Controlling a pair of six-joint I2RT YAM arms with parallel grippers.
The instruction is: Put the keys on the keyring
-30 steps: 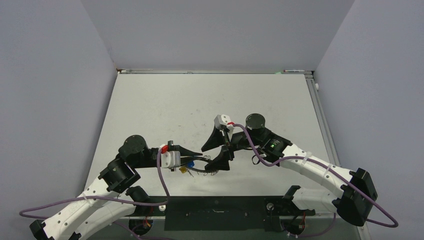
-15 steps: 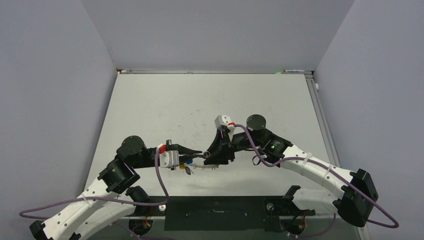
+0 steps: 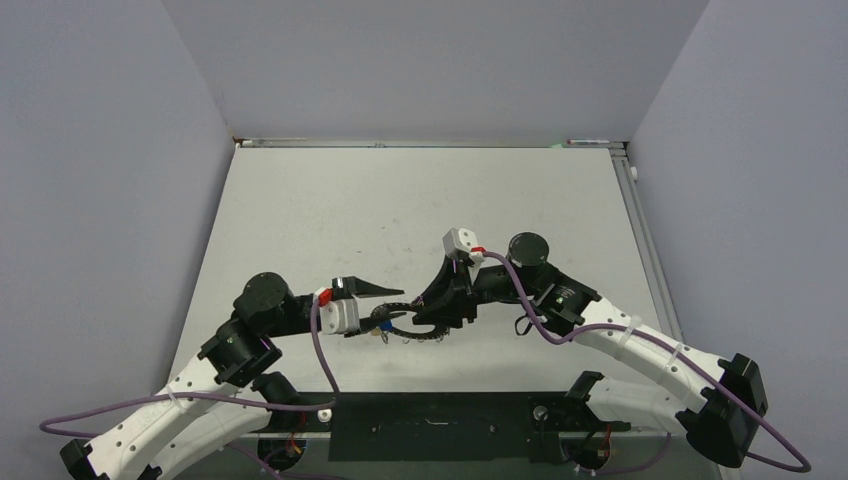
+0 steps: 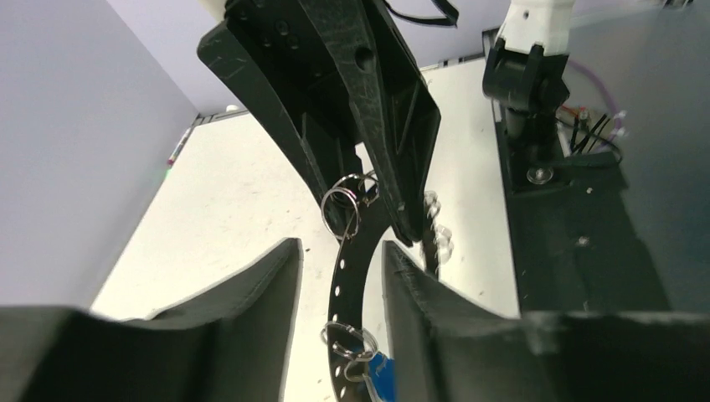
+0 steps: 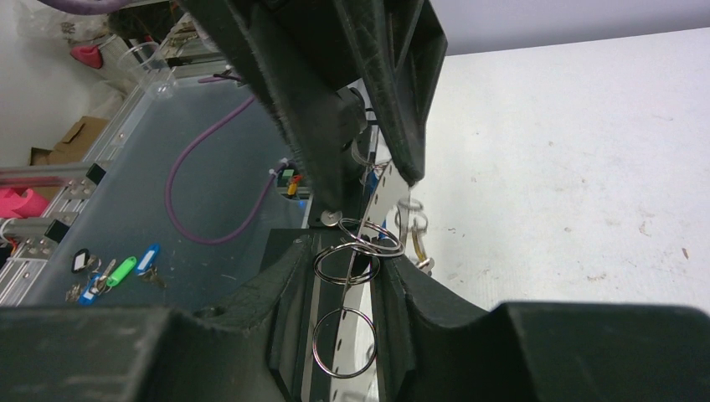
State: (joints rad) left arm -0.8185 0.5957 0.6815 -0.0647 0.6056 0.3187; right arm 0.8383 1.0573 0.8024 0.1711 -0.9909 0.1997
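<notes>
Grey perforated keyring [image 4: 347, 272] bridges both arms, long axis running fingertip to fingertip. Right fingers [image 4: 377, 109] pinch its far end. Left fingers [image 4: 251, 289] stand narrowly apart around the near stretch without touching it, blue-tagged key [image 4: 381, 374] just below. I read left as nearer.

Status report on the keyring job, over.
Right gripper jaws shut on keyring. Left gripper jaws open, straddling it, no contact. Blue-tagged key hangs beside it. Nothing blocking, over.
</notes>
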